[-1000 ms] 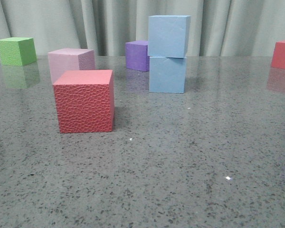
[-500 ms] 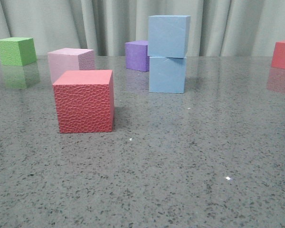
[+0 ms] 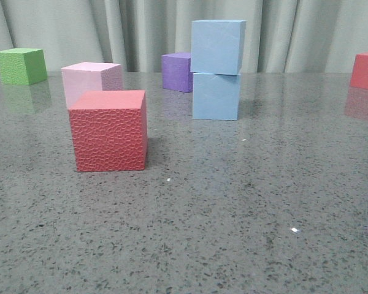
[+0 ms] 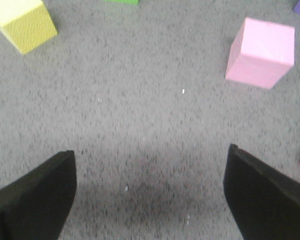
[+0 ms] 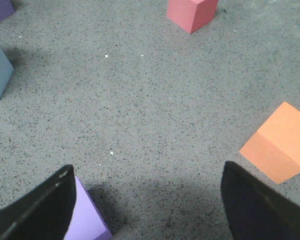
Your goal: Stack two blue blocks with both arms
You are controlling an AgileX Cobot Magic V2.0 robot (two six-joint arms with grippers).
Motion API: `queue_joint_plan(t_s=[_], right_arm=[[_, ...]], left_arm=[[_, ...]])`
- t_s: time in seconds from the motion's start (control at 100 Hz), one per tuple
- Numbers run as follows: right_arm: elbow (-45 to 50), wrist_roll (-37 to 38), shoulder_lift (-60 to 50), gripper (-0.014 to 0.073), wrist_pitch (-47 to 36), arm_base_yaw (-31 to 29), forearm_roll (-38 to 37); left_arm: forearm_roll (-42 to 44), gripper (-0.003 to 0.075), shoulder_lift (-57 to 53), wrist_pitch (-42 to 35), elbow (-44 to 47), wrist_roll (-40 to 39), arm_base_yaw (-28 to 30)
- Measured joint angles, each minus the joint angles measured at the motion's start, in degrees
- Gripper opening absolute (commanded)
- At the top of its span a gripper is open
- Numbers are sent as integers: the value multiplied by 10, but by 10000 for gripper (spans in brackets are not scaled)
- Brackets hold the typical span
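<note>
No block has moved since the earlier frames: the two blue blocks stand exactly as they did, already stacked. From the front, the lower blue block [image 3: 216, 96] sits on the speckled grey surface [image 3: 233, 214] toward the back middle, and the upper blue block [image 3: 217, 46] rests on top of it, turned slightly so its edges do not quite line up with the one below. A purple cube [image 3: 176, 71] stands just behind and to the left of the stack. A textured red cube [image 3: 109, 130] sits nearer the camera on the left, with a pale pink cube [image 3: 91, 81] close behind it and a green cube [image 3: 21, 65] far back left. Another red cube [image 3: 365, 71] is at the far right. Neither arm appears in the front view. The left claw [image 4: 150, 195] hangs open over bare surface, holding nothing; the right claw [image 5: 145, 205] is likewise open and empty, with a lilac cube [image 5: 87, 212] beside one finger and an orange cube [image 5: 277, 142] nearby. The blocks look like light, slightly soft foam with matte, grippy faces; two opposite flat sides at mid-height would be the sensible hold. No brands, labels or writing can be seen anywhere.
</note>
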Motion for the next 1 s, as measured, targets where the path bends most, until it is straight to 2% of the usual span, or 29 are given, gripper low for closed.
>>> queue_joint_plan(t_s=[0.18,0.36,0.85,0.92,1.0], right_arm=[[0,0,0,592,5,0,0],[0,0,0,592,21,0,0],[0,0,0,589,30,0,0],[0,0,0,577,30,0,0],[0,0,0,521,30,0,0]], left_arm=[[-3,567,-82,-15,68,-13,0],[-3,567,-138,-16,96,-16,0],[-3,564,-151,-16,100,-16,0],[-3,537,-151,-16,100,-16,0],[-3,465,-151,-16,100,-16,0]])
